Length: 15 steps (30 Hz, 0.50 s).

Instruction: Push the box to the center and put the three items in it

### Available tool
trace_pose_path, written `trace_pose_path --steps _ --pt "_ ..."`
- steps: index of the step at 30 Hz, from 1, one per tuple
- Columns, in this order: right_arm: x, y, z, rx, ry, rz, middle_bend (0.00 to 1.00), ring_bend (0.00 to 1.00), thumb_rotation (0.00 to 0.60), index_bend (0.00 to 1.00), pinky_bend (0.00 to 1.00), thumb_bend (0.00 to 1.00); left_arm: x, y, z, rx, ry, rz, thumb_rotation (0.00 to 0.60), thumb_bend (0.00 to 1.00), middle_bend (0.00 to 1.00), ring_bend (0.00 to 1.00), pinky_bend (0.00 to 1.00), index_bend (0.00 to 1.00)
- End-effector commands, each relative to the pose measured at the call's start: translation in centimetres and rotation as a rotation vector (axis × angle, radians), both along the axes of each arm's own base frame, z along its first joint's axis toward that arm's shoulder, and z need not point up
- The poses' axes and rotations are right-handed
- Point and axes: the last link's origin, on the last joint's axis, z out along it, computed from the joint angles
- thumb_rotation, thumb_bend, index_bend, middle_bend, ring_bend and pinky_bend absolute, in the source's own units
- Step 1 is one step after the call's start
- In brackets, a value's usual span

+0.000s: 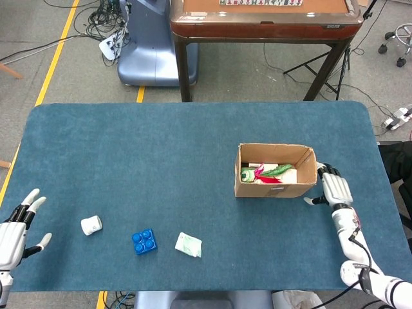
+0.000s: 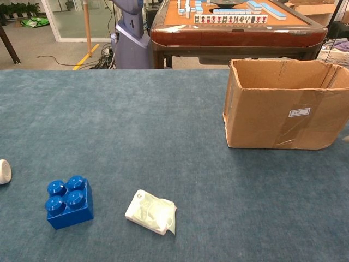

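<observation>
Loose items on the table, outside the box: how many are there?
3. A white cup at far left, a blue block right of it, and a white packet right of that. The cardboard box already holds other things.
</observation>
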Motion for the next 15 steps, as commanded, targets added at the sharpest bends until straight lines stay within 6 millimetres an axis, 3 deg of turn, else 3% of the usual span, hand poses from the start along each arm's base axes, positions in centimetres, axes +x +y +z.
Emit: trace_pose_path --steps 1,15 --pt "0.5 -0.1 -0.8 0.021 -0.003 0.009 0.12 0.00 0.600 0.10 0.09 0.01 0.0 0.0 0.1 0.002 -0.001 0.000 0.600 0.22 0.07 0.18 0.52 0.15" --pt "4.2 -0.9 -4.0 0.087 -0.037 0.092 0.12 0.00 0.600 0.10 0.09 0.01 0.2 -0.2 1.0 0.031 -0.005 0.000 0.600 0.22 0.07 0.18 0.52 0.15"
